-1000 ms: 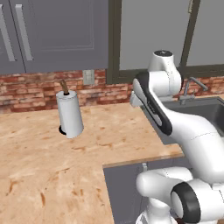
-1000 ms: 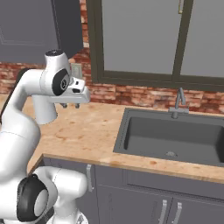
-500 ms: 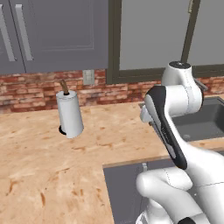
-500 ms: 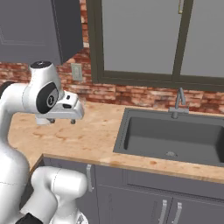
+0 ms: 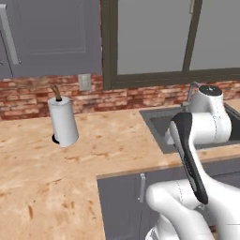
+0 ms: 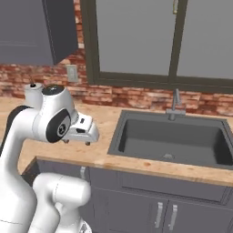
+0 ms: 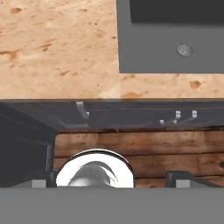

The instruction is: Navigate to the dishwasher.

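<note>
You've got the wood-grain surface [image 5: 108, 140] running across both base views, with a wide dark-framed window [image 5: 154, 37] above it and a gray upper cabinet [image 5: 51, 37] to the window's left. A dark sink [image 6: 173, 136] is sunk into the surface under the window. Under the surface, the gray lower cabinet doors [image 6: 136, 205] carry slim silver handles [image 6: 158, 214]. I can't tell you where the dishwasher is; nothing here reads clearly as its front. A brick backsplash [image 5: 28, 96] runs along the wall, and the wooden floor [image 7: 144, 148] shows below the cabinet fronts in the hand view. A paper towel roll [image 5: 63, 123] stands upright on the surface, well left of the sink and near the wall. The pincer [image 6: 76, 142] hangs over the floor, short of the surface's front edge, just left of the sink, pointing down. Its fingers [image 7: 178, 176] sit wide apart with nothing between them. The faucet [image 6: 174, 103] is at the sink's back rim, the outlet [image 5: 84, 82] is on the brick right of the roll, and the drain [image 7: 184, 49] is in the sink floor.
</note>
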Tool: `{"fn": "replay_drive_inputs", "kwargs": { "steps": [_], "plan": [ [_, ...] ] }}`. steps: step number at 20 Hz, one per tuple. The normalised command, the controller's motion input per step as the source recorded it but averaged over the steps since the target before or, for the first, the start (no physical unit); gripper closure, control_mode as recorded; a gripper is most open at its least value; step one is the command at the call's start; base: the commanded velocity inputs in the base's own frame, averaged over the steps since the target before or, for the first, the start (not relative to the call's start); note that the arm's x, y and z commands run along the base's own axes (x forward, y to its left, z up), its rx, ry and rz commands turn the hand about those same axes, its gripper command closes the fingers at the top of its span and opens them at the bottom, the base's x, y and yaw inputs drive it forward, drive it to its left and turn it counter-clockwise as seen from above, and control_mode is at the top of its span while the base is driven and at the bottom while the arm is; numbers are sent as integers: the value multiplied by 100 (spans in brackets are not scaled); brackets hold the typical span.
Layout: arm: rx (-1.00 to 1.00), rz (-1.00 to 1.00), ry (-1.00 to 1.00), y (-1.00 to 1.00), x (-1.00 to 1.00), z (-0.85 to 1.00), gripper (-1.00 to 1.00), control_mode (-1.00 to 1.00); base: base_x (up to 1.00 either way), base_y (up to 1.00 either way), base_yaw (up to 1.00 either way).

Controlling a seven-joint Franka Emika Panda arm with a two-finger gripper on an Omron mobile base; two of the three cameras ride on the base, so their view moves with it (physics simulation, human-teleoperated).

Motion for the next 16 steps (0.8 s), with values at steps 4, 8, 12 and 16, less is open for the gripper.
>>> {"fn": "replay_drive_inputs", "kwargs": {
  "steps": [4,8,12,16],
  "plan": [
    [0,0,0,0,0,0,-100,100,-66,-100,-5],
    [0,0,0,0,0,0,-100,100,-65,-100,-4],
    [0,0,0,0,0,0,-100,100,-33,-100,-1],
    [0,0,0,0,0,0,-100,100,0,-100,0]
  ]
}}
